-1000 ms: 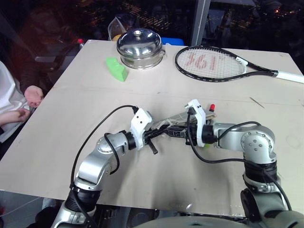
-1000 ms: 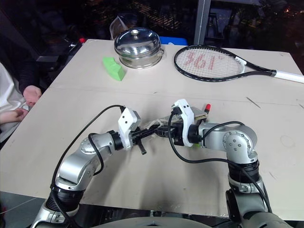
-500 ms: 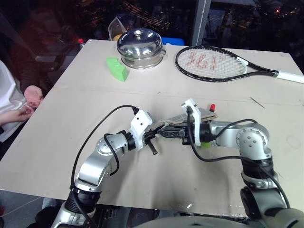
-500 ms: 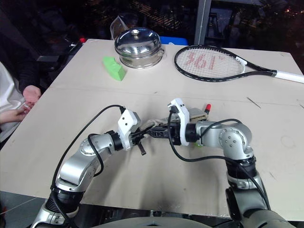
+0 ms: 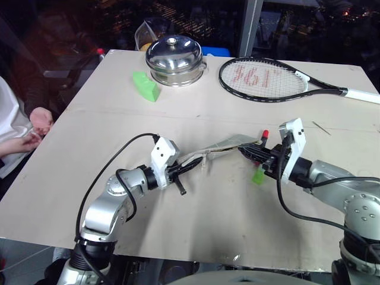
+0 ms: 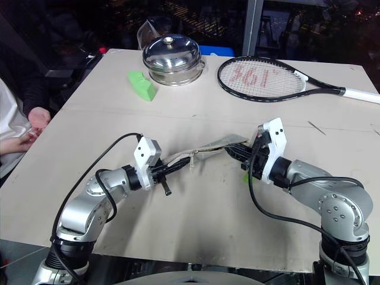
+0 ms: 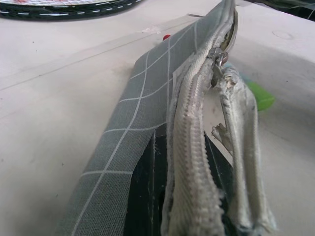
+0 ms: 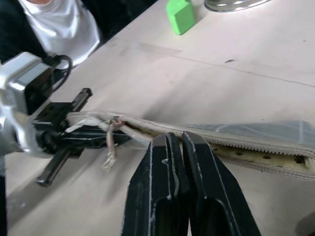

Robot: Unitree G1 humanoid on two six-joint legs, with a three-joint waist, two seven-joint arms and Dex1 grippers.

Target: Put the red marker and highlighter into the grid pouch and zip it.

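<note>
Left eye view: the grid pouch [image 5: 222,145] is stretched between the two hands, raised a little above the tabletop [image 5: 119,119] near its middle. The left hand [image 5: 189,168] is closed on the pouch's near-left end, where a pale zipper pull [image 5: 205,164] hangs. The right hand [image 5: 252,153] meets the pouch's opposite end with its fingers pressed together; whether any fabric lies between them cannot be told. Just beside the right hand, the highlighter [image 5: 259,176] lies on the tabletop. The red tip of the red marker [image 5: 265,133] shows just behind the pouch's right end.

Left wrist view: the pouch's open zipper edge [image 7: 192,162] runs away from the camera, with grey-green gridded fabric beside it.

Right wrist view: the right hand's fingers [image 8: 197,196] touch each other in front of the zipper line.

Along the far side of the tabletop stand a green wedge-shaped block [image 5: 145,86], a lidded steel pot [image 5: 176,59] and a tennis racket [image 5: 267,77]. A person's hand [image 5: 41,119] rests at the tabletop's left edge.
</note>
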